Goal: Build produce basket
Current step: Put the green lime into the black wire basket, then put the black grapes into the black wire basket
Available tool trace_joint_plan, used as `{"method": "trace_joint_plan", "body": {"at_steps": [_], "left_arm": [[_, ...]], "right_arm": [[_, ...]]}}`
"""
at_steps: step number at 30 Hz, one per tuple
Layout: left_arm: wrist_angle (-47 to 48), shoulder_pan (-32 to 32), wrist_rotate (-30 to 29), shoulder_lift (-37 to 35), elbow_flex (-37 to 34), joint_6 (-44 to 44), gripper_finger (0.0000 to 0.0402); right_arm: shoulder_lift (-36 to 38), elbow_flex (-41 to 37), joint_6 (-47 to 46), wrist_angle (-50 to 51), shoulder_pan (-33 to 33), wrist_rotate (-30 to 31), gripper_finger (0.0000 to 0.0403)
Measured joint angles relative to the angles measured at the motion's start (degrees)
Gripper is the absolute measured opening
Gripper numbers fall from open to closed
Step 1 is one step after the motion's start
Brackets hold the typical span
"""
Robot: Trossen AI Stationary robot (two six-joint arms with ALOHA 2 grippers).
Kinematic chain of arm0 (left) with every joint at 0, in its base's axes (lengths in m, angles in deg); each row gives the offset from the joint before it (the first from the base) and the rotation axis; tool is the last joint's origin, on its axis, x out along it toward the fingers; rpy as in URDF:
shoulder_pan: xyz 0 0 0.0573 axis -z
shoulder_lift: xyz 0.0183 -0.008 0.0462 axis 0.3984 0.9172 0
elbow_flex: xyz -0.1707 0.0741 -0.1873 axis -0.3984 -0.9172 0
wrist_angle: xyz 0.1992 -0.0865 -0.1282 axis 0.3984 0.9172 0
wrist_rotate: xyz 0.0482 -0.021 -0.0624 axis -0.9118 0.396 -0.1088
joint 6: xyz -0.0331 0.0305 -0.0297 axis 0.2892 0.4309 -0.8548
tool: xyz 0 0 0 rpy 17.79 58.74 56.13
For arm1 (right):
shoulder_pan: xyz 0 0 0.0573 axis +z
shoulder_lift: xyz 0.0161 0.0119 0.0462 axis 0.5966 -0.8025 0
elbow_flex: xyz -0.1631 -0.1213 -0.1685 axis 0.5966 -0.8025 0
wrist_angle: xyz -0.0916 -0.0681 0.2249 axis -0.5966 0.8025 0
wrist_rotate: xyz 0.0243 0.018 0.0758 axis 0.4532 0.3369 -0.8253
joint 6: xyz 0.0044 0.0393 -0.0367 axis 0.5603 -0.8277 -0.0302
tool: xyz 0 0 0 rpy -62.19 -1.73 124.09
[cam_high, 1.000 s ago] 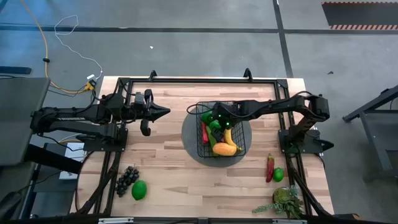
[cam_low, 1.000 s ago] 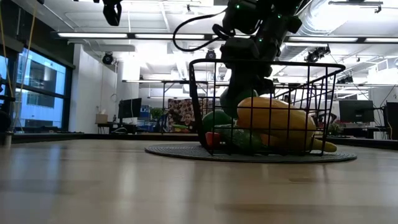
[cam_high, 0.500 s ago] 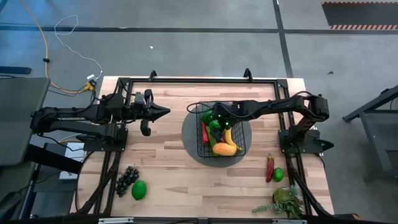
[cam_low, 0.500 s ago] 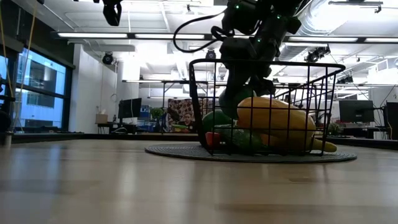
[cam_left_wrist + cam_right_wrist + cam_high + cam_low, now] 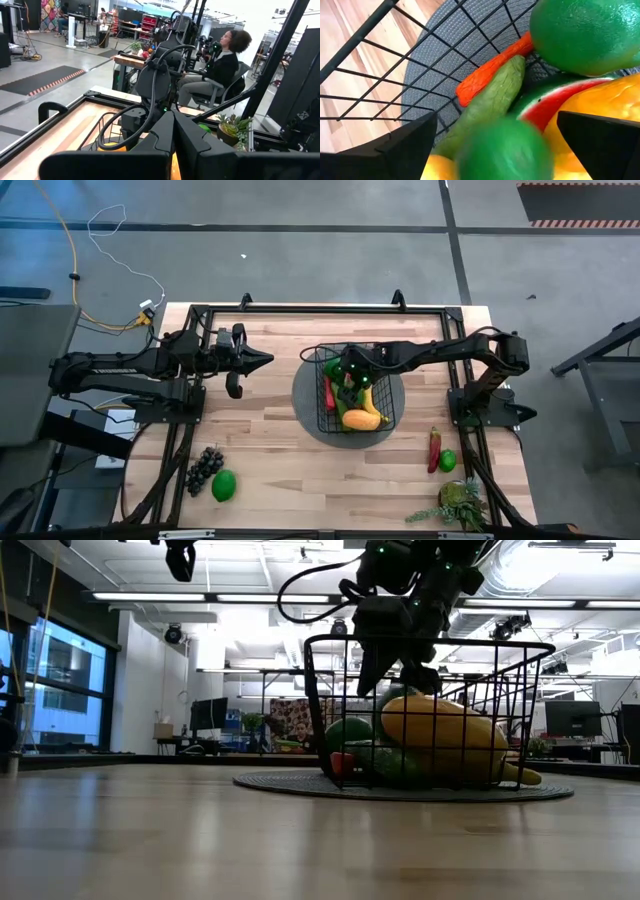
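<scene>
Grapes [image 5: 204, 467], green fruit [image 5: 224, 485]: on the tabletop [image 5: 270, 450], nearest edge, well left of the basket.
Chili [image 5: 434, 448], second green fruit [image 5: 447, 461]: near edge, right of the basket.
Basket [image 5: 331, 418]: mid-tabletop on a round mat [image 5: 304, 402], holding produce [image 5: 440, 738].
Right hand [image 5: 351, 369]: inside the basket's far part, fingers spread wide, empty; green fruit directly beneath.
Left hand [image 5: 266, 360]: well left of the basket, closed, empty.

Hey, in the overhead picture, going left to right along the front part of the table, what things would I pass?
Purple grapes → green round fruit → red chili → small green fruit → leafy plant. The chili and small green fruit sit right beside each other.
</scene>
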Motion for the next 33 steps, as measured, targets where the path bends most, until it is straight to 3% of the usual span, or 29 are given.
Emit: {"method": "trace_joint_plan", "body": {"at_steps": [4,9,15,19,24,28,33], "left_arm": [[0.0,0.0,0.0,0.0,0.0,0.0,0.0000],[0.0,0.0,0.0,0.0,0.0,0.0,0.0000],[0.9,0.0,0.2,0.0,0.0,0.0,0.0000],[1.3,0.0,0.2,0.0,0.0,0.0,0.0000],[1.3,0.0,-0.6,0.0,0.0,0.0,0.0000],[1.3,0.0,-1.4,0.0,0.0,-0.1,0.0000],[1.3,0.0,-1.5,0.0,0.0,-0.2,0.0000]], "right_arm": [[2.1,0.6,2.9,2.0,-0.8,-0.4,0.0384],[10.6,-0.1,7.7,3.4,-2.2,1.3,0.0383],[24.4,-8.6,6.9,2.7,-2.9,4.8,0.0383],[35.0,-20.4,1.2,-8.2,-1.5,4.5,0.0383],[45.2,-32.6,-6.4,-29.6,-0.2,3.6,0.0383],[49.4,-36.8,-6.5,-45.3,-0.2,3.6,0.0383],[51.5,-37.2,-5.3,-55.5,-0.4,6.0,0.0383]]}}
